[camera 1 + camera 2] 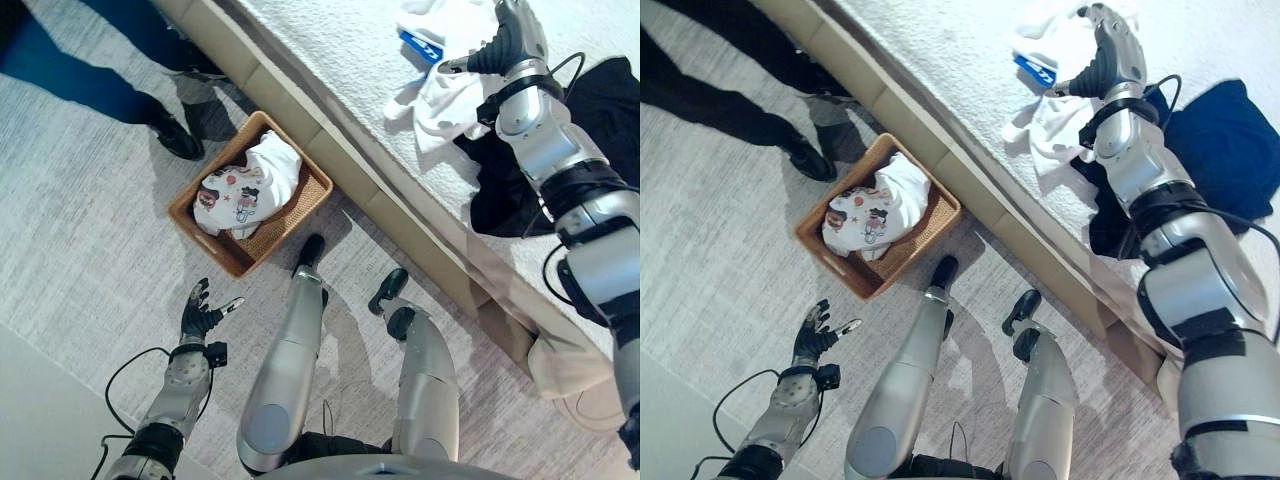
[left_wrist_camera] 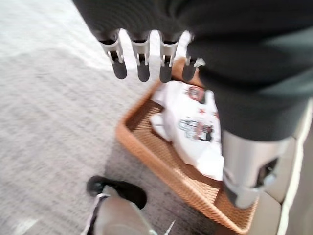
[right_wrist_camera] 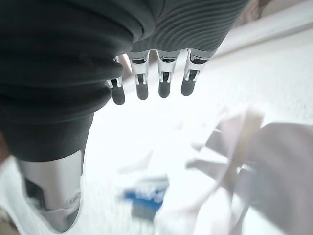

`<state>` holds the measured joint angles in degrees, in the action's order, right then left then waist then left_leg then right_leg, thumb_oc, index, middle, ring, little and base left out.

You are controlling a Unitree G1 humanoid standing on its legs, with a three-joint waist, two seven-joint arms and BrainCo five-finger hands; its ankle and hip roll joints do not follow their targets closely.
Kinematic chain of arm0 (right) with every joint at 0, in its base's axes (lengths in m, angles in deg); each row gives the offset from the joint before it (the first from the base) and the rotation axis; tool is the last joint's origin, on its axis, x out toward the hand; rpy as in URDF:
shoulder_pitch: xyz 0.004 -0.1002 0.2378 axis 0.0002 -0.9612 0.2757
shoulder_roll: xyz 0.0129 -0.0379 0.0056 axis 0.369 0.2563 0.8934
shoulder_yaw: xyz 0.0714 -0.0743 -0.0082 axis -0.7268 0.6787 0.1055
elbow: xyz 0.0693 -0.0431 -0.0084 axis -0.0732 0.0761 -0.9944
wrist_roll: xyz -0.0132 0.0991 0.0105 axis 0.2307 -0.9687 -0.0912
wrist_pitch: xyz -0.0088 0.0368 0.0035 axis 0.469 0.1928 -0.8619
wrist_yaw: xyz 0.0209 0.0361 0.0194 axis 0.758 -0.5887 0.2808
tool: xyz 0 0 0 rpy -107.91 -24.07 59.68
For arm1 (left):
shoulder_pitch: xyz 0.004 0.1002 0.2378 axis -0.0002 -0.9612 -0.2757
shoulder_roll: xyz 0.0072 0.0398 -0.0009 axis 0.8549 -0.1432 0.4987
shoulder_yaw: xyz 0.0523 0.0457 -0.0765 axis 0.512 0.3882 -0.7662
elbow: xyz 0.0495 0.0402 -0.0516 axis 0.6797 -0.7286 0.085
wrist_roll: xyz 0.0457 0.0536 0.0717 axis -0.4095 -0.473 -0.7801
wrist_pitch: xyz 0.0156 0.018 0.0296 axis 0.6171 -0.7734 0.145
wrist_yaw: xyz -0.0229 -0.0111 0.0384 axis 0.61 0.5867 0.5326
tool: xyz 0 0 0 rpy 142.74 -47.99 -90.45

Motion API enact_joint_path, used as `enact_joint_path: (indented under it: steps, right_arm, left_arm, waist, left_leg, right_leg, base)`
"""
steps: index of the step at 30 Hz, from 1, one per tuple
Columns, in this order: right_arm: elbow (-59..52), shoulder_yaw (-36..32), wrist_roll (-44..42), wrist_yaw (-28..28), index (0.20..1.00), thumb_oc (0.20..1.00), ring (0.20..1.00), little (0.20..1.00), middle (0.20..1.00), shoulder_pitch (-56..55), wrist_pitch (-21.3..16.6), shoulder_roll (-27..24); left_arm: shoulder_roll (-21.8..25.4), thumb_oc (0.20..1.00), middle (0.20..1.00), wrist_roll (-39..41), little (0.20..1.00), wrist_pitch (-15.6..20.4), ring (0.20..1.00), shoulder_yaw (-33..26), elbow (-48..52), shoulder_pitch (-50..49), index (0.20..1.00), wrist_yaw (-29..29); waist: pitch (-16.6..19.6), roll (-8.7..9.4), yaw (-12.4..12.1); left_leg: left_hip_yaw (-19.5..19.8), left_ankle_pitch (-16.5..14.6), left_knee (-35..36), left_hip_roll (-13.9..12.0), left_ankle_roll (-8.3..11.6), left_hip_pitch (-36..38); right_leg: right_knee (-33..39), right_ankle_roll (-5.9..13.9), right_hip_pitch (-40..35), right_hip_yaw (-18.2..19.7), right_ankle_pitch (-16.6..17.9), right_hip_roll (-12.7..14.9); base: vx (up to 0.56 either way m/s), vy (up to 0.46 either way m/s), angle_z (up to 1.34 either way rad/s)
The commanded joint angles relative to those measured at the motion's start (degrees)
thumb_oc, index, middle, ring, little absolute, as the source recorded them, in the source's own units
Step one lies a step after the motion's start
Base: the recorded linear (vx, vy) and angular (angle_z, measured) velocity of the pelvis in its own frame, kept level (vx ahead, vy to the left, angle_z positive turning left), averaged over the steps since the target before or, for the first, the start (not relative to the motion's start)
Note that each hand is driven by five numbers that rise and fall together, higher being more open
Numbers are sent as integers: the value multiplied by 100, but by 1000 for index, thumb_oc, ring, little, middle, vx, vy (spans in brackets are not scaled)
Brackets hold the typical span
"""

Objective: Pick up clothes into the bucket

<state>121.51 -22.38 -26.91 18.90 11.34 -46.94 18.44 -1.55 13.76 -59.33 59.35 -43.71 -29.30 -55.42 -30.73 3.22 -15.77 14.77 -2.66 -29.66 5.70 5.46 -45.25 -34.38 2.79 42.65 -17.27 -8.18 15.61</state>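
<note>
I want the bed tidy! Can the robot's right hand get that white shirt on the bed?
Probably yes. The right hand hovers over the white shirt on the bed, fingers straight and holding nothing, and nothing sits between them.

Both head cams look steeply down from up top, side by side, so they share nearly the same patch: carpet, the wicker basket (image 1: 250,195) on the floor and the edge of the bed (image 1: 330,60) running diagonally. The left wrist cam sits right behind the left hand (image 2: 142,61), looking past its fingers down at the same basket from close up. The right wrist cam looks along the right hand (image 3: 151,81) onto the white clothes (image 3: 195,196) on the bed, very near.
</note>
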Motion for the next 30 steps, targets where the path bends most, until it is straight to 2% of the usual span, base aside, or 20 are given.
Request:
enact_joint_path:
  steps: [1, 7, 12, 13, 14, 15, 16, 18, 23, 30]
  right_arm:
    - [491, 196, 169, -400, 1000, 1000, 1000, 1000, 1000, 136, 161, -276]
    - [1081, 344, 454, -1057, 1000, 1000, 1000, 1000, 1000, -19, 364, -84]
    - [1230, 491, 751, -1379, 1000, 1000, 1000, 1000, 1000, -10, 467, -1]
    - [1243, 577, 888, -1462, 583, 583, 583, 583, 583, 33, 485, 43]
    - [1238, 621, 973, -1480, 514, 514, 514, 514, 514, 62, 506, 50]
    - [1239, 622, 974, -1481, 332, 332, 332, 332, 332, 63, 506, 50]
    - [1235, 634, 1018, -1494, 322, 322, 322, 322, 322, 92, 523, 64]
    - [1118, 649, 990, -1427, 200, 200, 200, 200, 200, 147, 499, 33]
    - [832, 681, 876, -1235, 200, 200, 200, 200, 200, 276, 427, -120]
    - [-181, 985, 845, -950, 200, 200, 200, 200, 200, 680, 304, -558]
  left_arm:
    - [187, 1000, 1000, 143, 1000, 60, 1000, 178, 35, -152, 1000, 201]
    - [186, 1000, 1000, 197, 1000, -63, 1000, 288, -42, 22, 1000, 410]
    - [164, 1000, 1000, 240, 1000, -130, 1000, 351, -29, 137, 1000, 519]
    - [165, 1000, 1000, 247, 1000, -154, 1000, 383, -15, 198, 1000, 557]
    - [157, 1000, 1000, 249, 1000, -159, 1000, 397, 0, 220, 1000, 562]
    - [155, 1000, 1000, 249, 1000, -159, 1000, 396, 0, 221, 1000, 562]
    - [153, 1000, 1000, 254, 1000, -166, 1000, 407, 8, 251, 1000, 564]
    - [141, 1000, 1000, 249, 1000, -175, 1000, 433, 25, 337, 1000, 560]
    - [139, 1000, 1000, 244, 1000, -150, 1000, 406, 26, 366, 1000, 527]
    - [223, 1000, 1000, 156, 1000, -99, 1000, 204, 24, 248, 1000, 489]
  waist:
    - [93, -399, 24]
    - [93, -484, -124]
    - [93, -510, -162]
    - [93, -508, -162]
    - [93, -504, -161]
    - [93, -505, -160]
    - [93, -499, -156]
    - [93, -474, -137]
    - [93, -431, -89]
    - [93, -246, 100]
  left_leg:
    - [-45, -229, 42, 114, -336, 6]
    - [111, -68, 280, 133, -286, 47]
    - [133, -21, 362, 129, -278, 100]
    - [140, -13, 387, 124, -280, 122]
    - [138, -11, 385, 128, -280, 122]
    - [139, -11, 385, 127, -280, 121]
    - [132, -8, 401, 119, -279, 134]
    - [121, 2, 416, 108, -278, 155]
    - [109, 27, 450, 106, -269, 203]
    - [-23, 13, 558, 30, -236, 563]
  right_leg:
    - [81, 553, -384, 16, 36, 300]
    - [158, 547, -469, -164, 11, 320]
    - [173, 535, -493, -187, -8, 316]
    - [165, 533, -491, -183, -8, 318]
    - [173, 527, -494, -185, -8, 317]
    - [173, 526, -494, -185, -8, 316]
    - [184, 525, -499, -168, -6, 309]
    - [196, 520, -510, -166, -4, 297]
    - [223, 517, -552, -161, 0, 285]
    - [363, 529, -872, -93, 46, 259]
  base:
    - [2, -76, 29]
    - [0, -37, 21]
    - [-3, -6, 6]
    - [0, 0, 0]
    - [0, 0, 0]
    - [0, 0, 0]
    - [0, 0, 0]
    - [0, 0, 0]
    - [-6, 0, 0]
    - [-5, 8, -2]
